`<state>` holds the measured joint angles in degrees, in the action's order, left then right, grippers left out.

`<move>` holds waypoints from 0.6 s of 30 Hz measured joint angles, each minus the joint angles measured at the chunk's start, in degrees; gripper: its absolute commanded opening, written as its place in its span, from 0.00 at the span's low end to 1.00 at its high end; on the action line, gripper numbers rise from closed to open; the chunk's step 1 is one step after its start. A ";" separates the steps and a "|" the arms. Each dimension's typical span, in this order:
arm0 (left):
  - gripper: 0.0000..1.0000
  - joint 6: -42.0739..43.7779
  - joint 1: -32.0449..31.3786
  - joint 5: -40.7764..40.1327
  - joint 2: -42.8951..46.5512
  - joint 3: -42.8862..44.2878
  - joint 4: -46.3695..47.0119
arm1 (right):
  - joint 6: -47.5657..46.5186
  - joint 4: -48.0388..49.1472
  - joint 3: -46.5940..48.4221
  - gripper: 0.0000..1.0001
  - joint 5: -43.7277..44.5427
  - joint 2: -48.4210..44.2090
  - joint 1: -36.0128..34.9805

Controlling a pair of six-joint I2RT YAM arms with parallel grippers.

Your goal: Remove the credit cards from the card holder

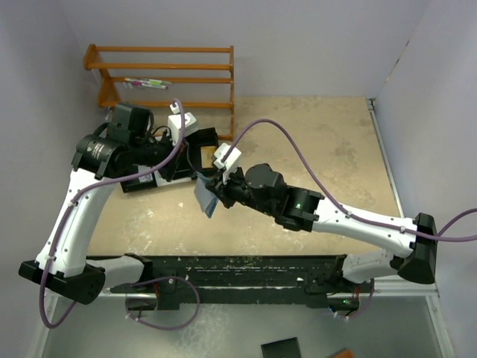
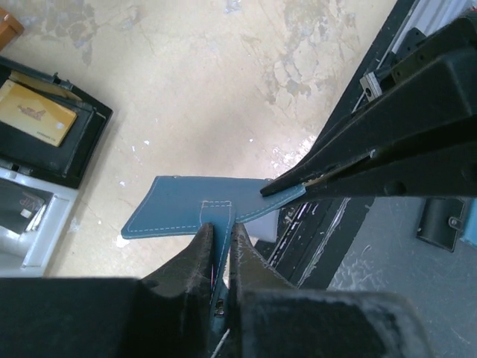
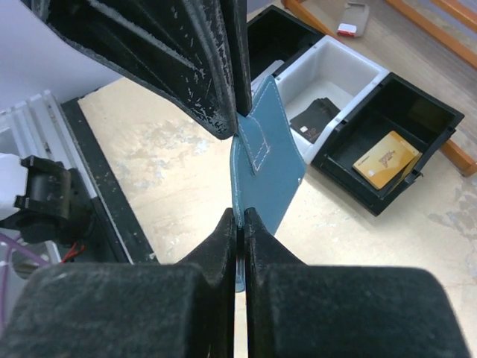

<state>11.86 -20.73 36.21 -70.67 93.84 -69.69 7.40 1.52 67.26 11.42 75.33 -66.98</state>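
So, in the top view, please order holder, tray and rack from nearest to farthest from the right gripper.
1. The holder, clamped in the right gripper.
2. The tray, farther back and left.
3. The rack, at the back wall.

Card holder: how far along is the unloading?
Done: a gold card lies in the tray, a dark card in its white compartment. In hand: left hand and right hand both pinch the blue card holder above the table. Left: any cards inside; none show.
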 measured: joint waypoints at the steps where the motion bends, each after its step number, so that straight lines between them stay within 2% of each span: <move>1: 0.65 0.15 0.00 0.35 0.02 0.22 -0.13 | 0.39 -0.07 0.00 0.00 -0.33 -0.22 0.00; 2: 0.92 0.74 0.04 0.90 0.02 0.46 -0.31 | 1.01 -0.31 0.00 0.00 -0.76 -0.55 0.02; 3: 1.00 1.25 0.04 2.49 0.02 0.70 -0.33 | 1.55 -0.81 0.00 0.00 -1.18 -0.90 0.24; 5: 0.99 2.56 -0.07 4.72 0.61 0.83 -0.61 | 3.13 -1.95 0.00 0.00 -4.26 -1.70 1.70; 8: 0.99 4.92 -0.09 5.81 3.72 -0.63 0.11 | 6.29 -2.75 -0.15 0.00 -13.90 -3.48 7.21; 12: 0.99 10.29 -0.09 6.08 11.26 -6.43 0.28 | 9.57 -2.80 -0.24 0.00 -26.80 -6.45 15.19; 18: 0.99 13.33 -0.31 4.24 16.65 -13.49 2.86 | 11.06 -4.07 2.05 0.00 -44.28 -4.72 16.26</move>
<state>25.19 -21.04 40.45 -54.02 80.36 -66.83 18.46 -2.55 69.32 -32.86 70.61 -50.72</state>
